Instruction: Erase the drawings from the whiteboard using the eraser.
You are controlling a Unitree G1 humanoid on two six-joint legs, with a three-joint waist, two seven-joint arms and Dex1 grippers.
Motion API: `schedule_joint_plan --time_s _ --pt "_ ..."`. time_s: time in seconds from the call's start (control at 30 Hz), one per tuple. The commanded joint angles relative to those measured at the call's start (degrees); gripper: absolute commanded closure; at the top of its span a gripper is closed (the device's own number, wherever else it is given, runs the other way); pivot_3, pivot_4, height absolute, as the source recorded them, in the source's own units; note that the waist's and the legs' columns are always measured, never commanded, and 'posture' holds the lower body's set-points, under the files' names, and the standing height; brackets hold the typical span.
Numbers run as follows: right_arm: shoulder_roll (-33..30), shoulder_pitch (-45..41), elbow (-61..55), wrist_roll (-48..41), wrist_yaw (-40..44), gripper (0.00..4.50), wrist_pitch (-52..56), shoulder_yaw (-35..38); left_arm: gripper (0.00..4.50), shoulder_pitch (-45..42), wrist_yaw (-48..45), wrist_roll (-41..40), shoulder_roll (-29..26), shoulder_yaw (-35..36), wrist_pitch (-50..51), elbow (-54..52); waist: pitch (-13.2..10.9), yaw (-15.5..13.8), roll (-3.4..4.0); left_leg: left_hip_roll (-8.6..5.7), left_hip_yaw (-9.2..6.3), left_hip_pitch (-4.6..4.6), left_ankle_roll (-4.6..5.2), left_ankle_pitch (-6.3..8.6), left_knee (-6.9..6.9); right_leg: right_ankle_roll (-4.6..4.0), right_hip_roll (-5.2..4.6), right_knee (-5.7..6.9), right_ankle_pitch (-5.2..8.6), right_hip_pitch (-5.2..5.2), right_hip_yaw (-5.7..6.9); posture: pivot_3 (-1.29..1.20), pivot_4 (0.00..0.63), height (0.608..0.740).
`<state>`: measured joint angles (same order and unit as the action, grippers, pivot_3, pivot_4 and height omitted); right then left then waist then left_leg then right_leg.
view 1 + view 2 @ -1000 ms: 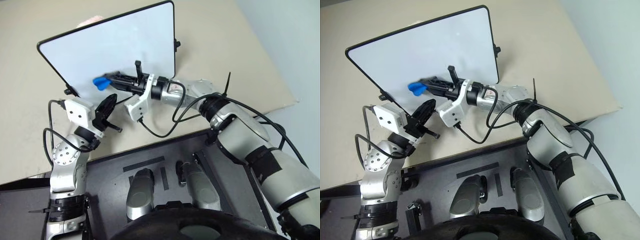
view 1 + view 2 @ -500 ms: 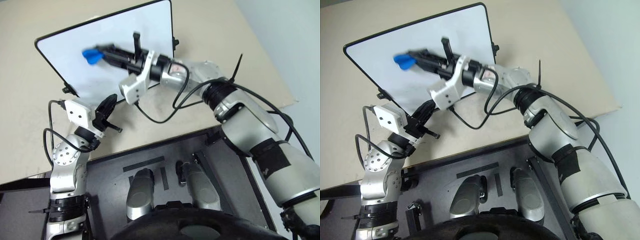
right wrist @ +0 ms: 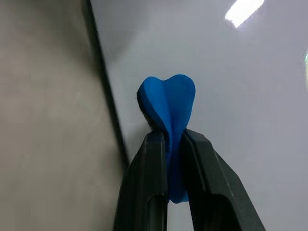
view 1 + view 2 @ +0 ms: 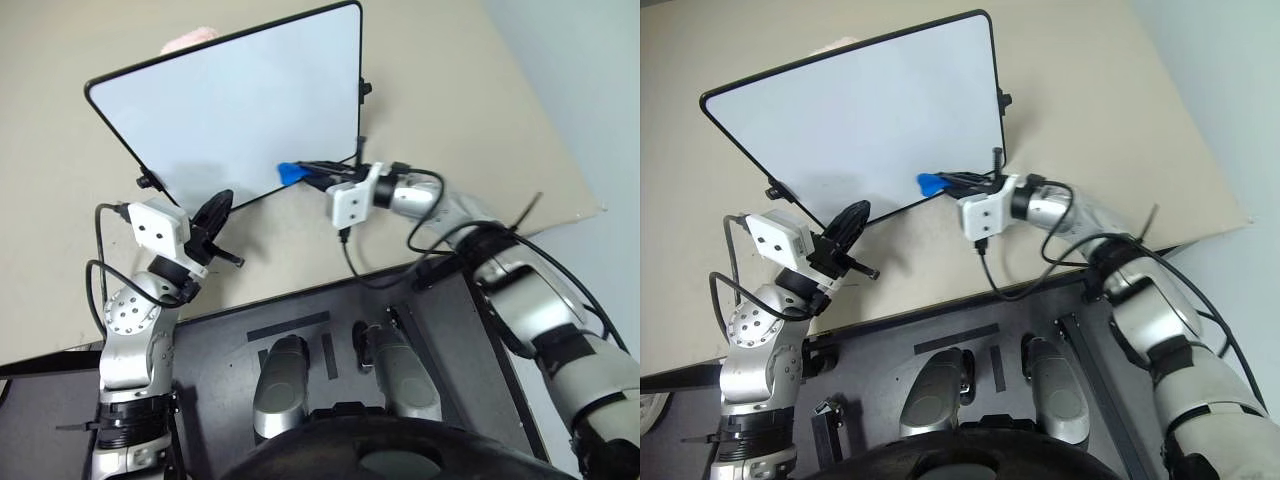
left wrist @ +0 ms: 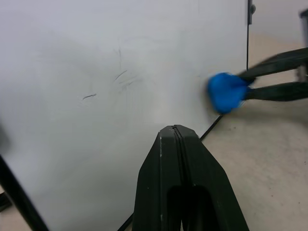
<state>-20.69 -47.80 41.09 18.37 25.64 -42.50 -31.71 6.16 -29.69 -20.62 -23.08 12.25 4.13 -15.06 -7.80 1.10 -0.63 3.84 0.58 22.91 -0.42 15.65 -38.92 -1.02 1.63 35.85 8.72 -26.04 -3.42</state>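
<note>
Whiteboard (image 4: 240, 100), large, white, black-framed, fills the head view's upper left; the right gripper (image 4: 305, 176) pinches the small blue bone-shaped eraser (image 4: 288, 173) against its lower edge, apparently to wipe. Left wrist view: left gripper (image 5: 176, 132) closed, empty, idle; faint marks (image 5: 122, 77) remain.

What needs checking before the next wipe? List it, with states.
1. Eraser clamped in the right gripper: ok.
2. Eraser on the board: ok, at its near edge, by the frame.
3. Drawings gone: ok in the head views; a few faint dark marks show in the left wrist view.
4. Left gripper shut, holding nothing: ok.
5. Left gripper off the board: cannot tell; it sits at the near edge.
6. Board steady: cannot tell.
</note>
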Motion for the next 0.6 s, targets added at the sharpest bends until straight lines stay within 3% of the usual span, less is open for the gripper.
schedule_joint_plan --time_s 0.03,0.2,0.43,0.6 --pt "-6.1 5.9 -18.1 -16.3 16.7 3.99 13.2 5.1 4.5 -0.2 -0.3 -0.3 -0.5 0.2 0.1 -2.5 0.0 0.1 -0.02 0.0 0.01 0.01 0.01 0.0 -0.01 0.01 0.0 -0.02 0.02 0.02 0.0 0.0 0.15 0.74" --pt "-14.8 14.9 -34.5 -24.9 28.8 3.99 29.0 7.4 4.5 -0.9 -1.1 -0.6 -1.0 -0.1 0.6 -1.8 0.0 0.2 -0.05 0.0 0.01 -0.15 0.02 0.0 -0.11 0.05 0.0 -0.02 0.06 0.25 -0.01 0.0 0.15 0.74" --pt "-15.0 19.2 -41.4 -24.4 31.4 3.99 38.6 8.2 4.5 -1.8 -1.9 -0.6 -0.9 -0.7 0.9 -1.2 0.0 0.8 -0.12 -0.05 0.01 -1.13 0.14 -0.14 -0.1 0.14 0.0 -0.02 0.16 1.09 -0.1 0.0 0.15 0.74" --pt "-13.9 18.3 -40.8 -23.1 30.8 2.64 41.0 9.6 4.5 -1.6 -2.1 -0.7 -1.0 -0.6 0.9 -1.3 0.0 0.7 -0.11 -0.08 0.0 -1.14 0.14 -0.24 -0.11 0.62 0.0 -0.02 0.39 1.11 -0.12 0.0 0.15 0.74"
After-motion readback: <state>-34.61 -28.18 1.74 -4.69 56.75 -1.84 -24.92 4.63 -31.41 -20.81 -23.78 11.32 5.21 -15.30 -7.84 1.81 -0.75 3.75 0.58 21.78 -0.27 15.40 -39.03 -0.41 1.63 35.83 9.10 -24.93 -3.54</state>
